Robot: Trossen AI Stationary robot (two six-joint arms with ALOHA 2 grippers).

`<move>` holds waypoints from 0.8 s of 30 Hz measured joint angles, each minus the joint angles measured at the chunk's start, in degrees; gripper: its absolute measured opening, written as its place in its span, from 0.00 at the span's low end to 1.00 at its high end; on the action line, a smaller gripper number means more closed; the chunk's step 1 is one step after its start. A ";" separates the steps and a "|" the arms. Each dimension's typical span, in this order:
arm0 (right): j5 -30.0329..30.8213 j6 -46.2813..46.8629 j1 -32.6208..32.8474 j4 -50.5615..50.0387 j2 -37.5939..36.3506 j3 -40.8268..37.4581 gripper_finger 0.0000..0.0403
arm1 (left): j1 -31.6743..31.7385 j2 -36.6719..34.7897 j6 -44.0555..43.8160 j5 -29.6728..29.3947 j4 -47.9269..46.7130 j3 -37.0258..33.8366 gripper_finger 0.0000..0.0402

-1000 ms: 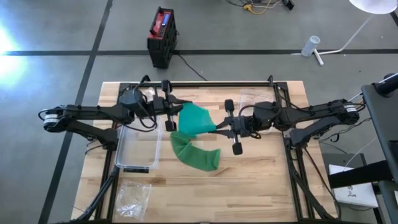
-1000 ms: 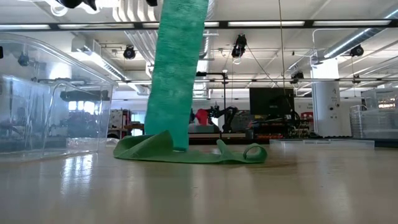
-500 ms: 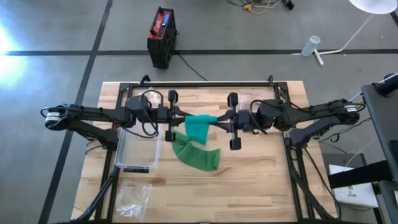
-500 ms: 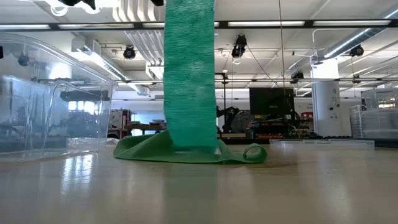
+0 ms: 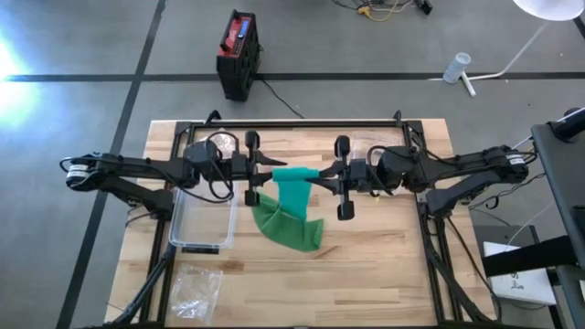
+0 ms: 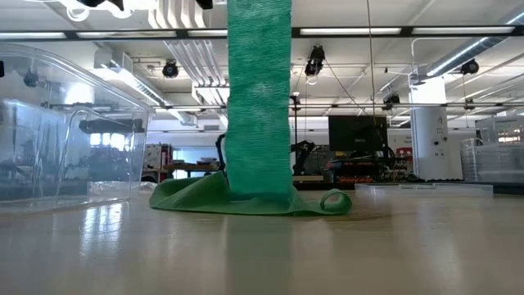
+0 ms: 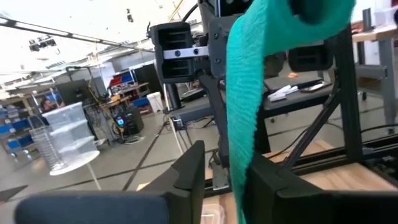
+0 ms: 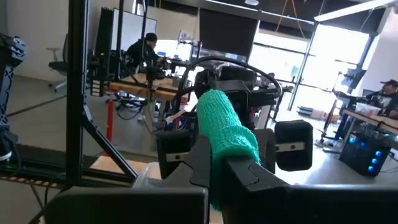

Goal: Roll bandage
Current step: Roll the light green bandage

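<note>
Since a second ago both claws have squared up facing each other, right claw pinching the green bandage, left claw loosening; keep tension even.

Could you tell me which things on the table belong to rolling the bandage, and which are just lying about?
Part of the job:
green bandage, strung between the two grippers, its tail hanging over a separate, darker green cloth on the table
left gripper
right gripper, shut on the bandage

Just lying about:
clear plastic bin, beside the darker green cloth
crumpled plastic bag, near the table's front edge
</note>
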 joint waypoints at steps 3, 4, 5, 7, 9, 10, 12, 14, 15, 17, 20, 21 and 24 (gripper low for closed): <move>2.08 -0.37 -0.60 -0.04 0.00 0.00 0.01 | 0.00 0.78 -0.34 -0.03 0.33 -0.01 0.23; 4.53 -1.10 -0.73 -0.55 0.00 0.00 0.01 | 0.00 1.18 -0.52 -0.18 1.10 -0.02 0.24; 7.64 -2.48 -0.76 -1.39 0.00 0.00 0.01 | 0.00 1.58 -0.71 -0.37 2.13 -0.02 0.26; 12.62 -3.87 -1.08 -2.58 0.22 0.00 0.01 | 0.00 1.96 -1.10 -0.50 3.14 -0.02 0.28; 11.70 -3.47 -1.24 -3.25 0.26 0.00 0.01 | 0.04 2.19 -0.98 -1.30 3.45 -0.02 0.30; 9.15 -3.21 -1.24 -3.37 0.26 0.00 0.01 | 0.03 2.23 -0.47 -2.70 3.42 -0.02 0.32; 4.14 -3.28 -1.07 -3.44 0.23 0.00 0.01 | 0.04 2.09 0.82 -6.47 2.66 -0.04 0.34; 4.04 -3.96 -0.97 -4.47 0.13 0.00 0.01 | 0.06 1.77 2.80 -9.38 1.87 -0.04 0.37; 5.73 -4.42 -1.04 -5.18 0.02 0.00 0.01 | 0.05 1.32 4.01 -10.60 0.76 -0.04 0.38; 9.68 -5.80 -1.22 -6.99 -0.60 0.00 0.01 | 0.02 0.36 5.74 -11.93 -1.40 -0.04 0.41; 10.23 -7.24 -1.14 -9.22 -1.66 0.02 0.01 | 0.02 -1.85 7.65 -12.55 -6.13 -0.07 0.46; 9.96 -7.82 -1.08 -10.45 -1.95 0.02 0.01 | 0.00 -2.46 8.36 -12.55 -6.67 -0.07 0.47; 10.07 -9.62 -1.12 -13.59 -2.33 0.00 0.01 | -0.34 -4.81 9.97 -12.52 -7.19 -0.07 0.51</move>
